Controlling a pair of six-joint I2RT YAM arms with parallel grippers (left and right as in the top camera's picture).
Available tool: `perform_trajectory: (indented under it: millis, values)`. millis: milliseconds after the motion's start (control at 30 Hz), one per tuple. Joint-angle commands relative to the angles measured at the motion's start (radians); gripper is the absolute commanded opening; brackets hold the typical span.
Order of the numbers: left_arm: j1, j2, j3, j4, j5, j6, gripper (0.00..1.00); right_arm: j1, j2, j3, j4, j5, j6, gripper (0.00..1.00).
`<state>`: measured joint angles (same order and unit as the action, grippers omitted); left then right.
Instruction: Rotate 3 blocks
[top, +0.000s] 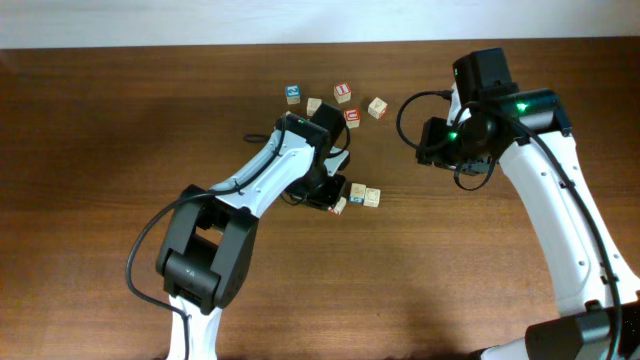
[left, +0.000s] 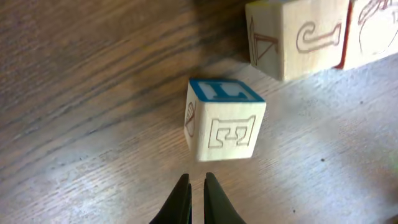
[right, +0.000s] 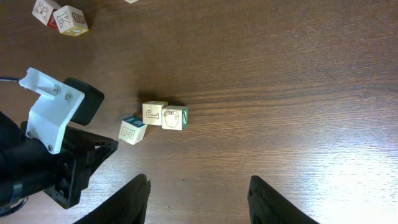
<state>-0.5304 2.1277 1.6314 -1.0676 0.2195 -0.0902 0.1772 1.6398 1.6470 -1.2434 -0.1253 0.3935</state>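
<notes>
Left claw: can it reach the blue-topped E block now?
Likely yes. The E block sits ahead of the left claw, bare table between, with a gap to the J block. The claw looks shut, so it must open first.

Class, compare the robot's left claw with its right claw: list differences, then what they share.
The left claw has its fingers nearly together; the right claw stands about half open. The left claw points at the blue-topped E block from close by; the right claw views that block from farther off. Shared: neither holds anything.
</notes>
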Motion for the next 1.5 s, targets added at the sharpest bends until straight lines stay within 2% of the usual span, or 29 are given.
perform_trajectory:
  millis: [0, 133, 300, 567, 633, 700, 767, 900, 1033, 1467]
  values:
    - [-0.017, 0.019, -0.014, 0.012, 0.004, -0.029, 0.07, -0.004, -0.01, -0.003, 0.003, 0.002, 0.008, 0.52]
    - [-0.043, 0.022, -0.02, 0.083, -0.01, -0.134, 0.05, -0.003, -0.01, -0.003, 0.006, 0.002, 0.008, 0.52]
    - [-0.044, 0.022, -0.021, 0.099, -0.053, -0.215, 0.04, -0.003, -0.01, -0.003, 0.006, 0.002, 0.008, 0.52]
    - [-0.044, 0.023, -0.024, 0.232, -0.094, -0.216, 0.06, -0.001, -0.01, -0.003, 0.008, 0.001, 0.008, 0.52]
    - [0.015, 0.021, 0.042, 0.181, -0.093, -0.216, 0.06, 0.0, -0.004, -0.003, 0.042, -0.016, 0.008, 0.52]
    - [0.138, 0.021, 0.2, 0.04, -0.094, -0.216, 0.06, 0.014, 0.046, -0.003, 0.101, -0.056, 0.009, 0.51]
    - [0.231, 0.021, 0.288, -0.009, -0.094, -0.216, 0.06, 0.066, 0.117, -0.003, 0.157, -0.058, 0.035, 0.48]
    - [0.412, 0.021, 0.314, -0.038, -0.094, -0.216, 0.11, 0.184, 0.327, -0.003, 0.313, -0.038, 0.095, 0.47]
    - [0.425, 0.021, 0.314, -0.069, -0.097, -0.216, 0.12, 0.209, 0.486, -0.003, 0.325, -0.009, 0.125, 0.43]
    - [0.426, 0.021, 0.313, -0.079, -0.098, -0.216, 0.13, 0.237, 0.501, -0.031, 0.253, 0.055, 0.125, 0.36]
